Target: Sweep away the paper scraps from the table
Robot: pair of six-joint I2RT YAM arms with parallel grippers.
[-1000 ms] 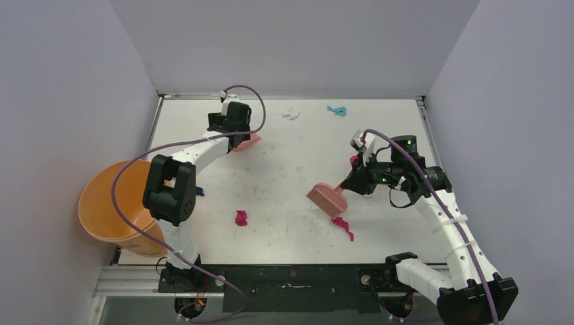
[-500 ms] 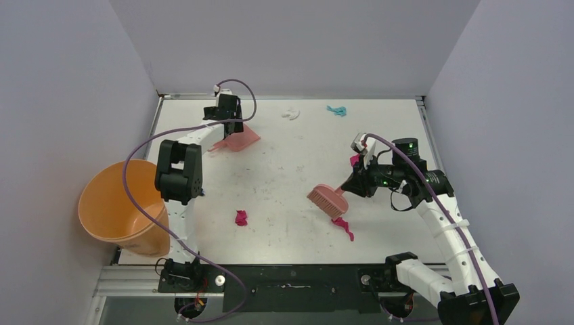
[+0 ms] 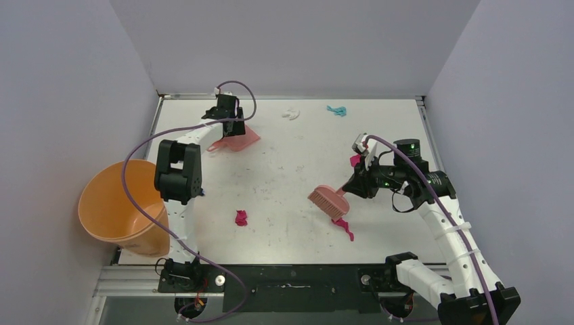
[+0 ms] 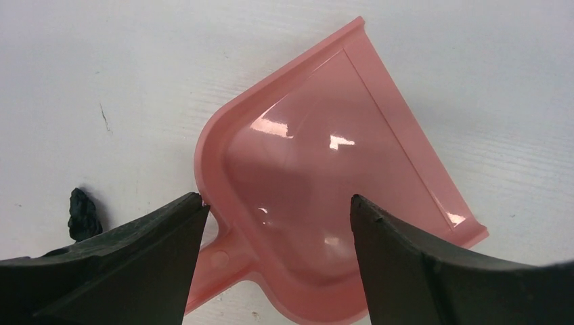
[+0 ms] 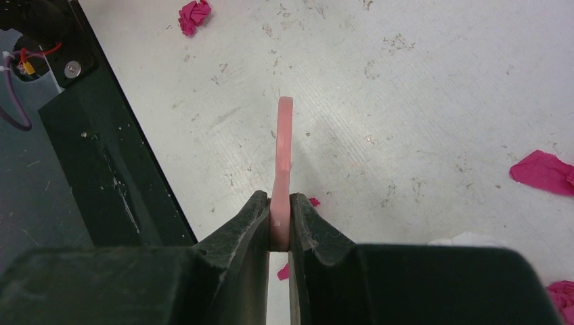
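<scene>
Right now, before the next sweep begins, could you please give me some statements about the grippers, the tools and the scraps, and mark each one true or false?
1. The right gripper is shut on the handle of the brush. True.
2. The left gripper clamps the dustpan. False: its jaws stand open over the pan.
3. Several scraps lie in the dustpan. False: no scrap shows in it.
4. A teal scrap and a white scrap lie near the far edge of the table. True.
5. The orange bucket stands in the middle of the table. False: it is at the table's left edge.
</scene>
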